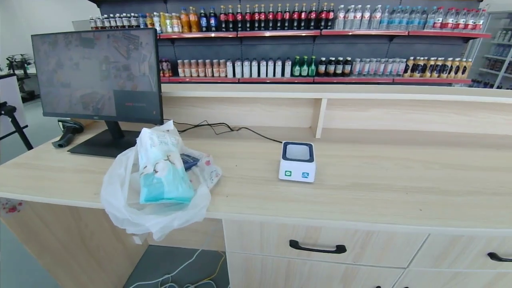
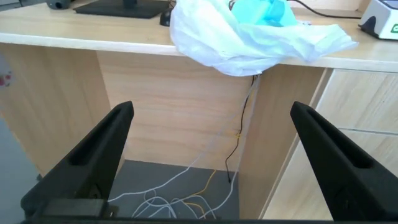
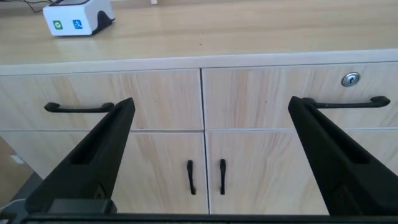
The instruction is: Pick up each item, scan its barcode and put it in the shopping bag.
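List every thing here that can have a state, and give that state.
shopping bag, open, lying on the counter, draped over its front edge
teal pack, in the shopping bag, top sticking out
scanner, on the counter, nothing over its window
monitor, switched on
drawers, shut
cabinet doors, shut
left gripper, jaws open, empty
right gripper, jaws open, empty

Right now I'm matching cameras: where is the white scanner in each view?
Head view: scanner on the counter, right of the shopping bag.
Left wrist view: scanner on the counter past the bag.
Right wrist view: scanner on the counter above a drawer handle.
Shared landmark: the counter's front edge.
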`<state>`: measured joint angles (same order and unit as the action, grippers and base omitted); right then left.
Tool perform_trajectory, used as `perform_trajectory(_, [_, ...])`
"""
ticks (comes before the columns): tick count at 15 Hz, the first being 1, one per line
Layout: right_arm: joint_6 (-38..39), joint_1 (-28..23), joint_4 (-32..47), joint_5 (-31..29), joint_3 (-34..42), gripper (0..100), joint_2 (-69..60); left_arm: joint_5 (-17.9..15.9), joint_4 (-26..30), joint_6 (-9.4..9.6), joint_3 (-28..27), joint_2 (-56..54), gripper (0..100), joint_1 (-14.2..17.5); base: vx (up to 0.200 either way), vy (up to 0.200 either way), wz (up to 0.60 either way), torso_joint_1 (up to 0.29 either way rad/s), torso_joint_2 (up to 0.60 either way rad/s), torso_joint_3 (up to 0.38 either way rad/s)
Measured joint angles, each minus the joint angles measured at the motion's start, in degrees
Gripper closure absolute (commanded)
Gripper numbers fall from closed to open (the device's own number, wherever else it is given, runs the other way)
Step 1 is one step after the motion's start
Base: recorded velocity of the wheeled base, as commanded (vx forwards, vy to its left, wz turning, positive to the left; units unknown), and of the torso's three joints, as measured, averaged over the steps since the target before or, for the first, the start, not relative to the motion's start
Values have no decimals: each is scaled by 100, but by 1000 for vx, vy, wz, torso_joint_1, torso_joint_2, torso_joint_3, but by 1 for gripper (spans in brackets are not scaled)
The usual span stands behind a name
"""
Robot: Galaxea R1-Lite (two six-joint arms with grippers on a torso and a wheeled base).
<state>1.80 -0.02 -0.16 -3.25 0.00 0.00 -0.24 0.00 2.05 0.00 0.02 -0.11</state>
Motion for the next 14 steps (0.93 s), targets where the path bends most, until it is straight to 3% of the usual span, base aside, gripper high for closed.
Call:
perform_trajectory(1, [5, 0, -5, 2, 0, 0, 0, 2, 0, -11, 0, 0, 0, 0, 0, 0, 0, 0, 0, 0])
perform_trajectory(10, [2, 2, 2, 0, 0, 0, 0, 0, 0, -20, 0, 0, 0, 6, -200, 0, 0, 2, 7, 2])
perform_trajectory(14, [0, 5, -2, 0, 0, 0, 0, -2, 0, -20, 0, 0, 0, 11, 0, 0, 0, 0, 0, 0])
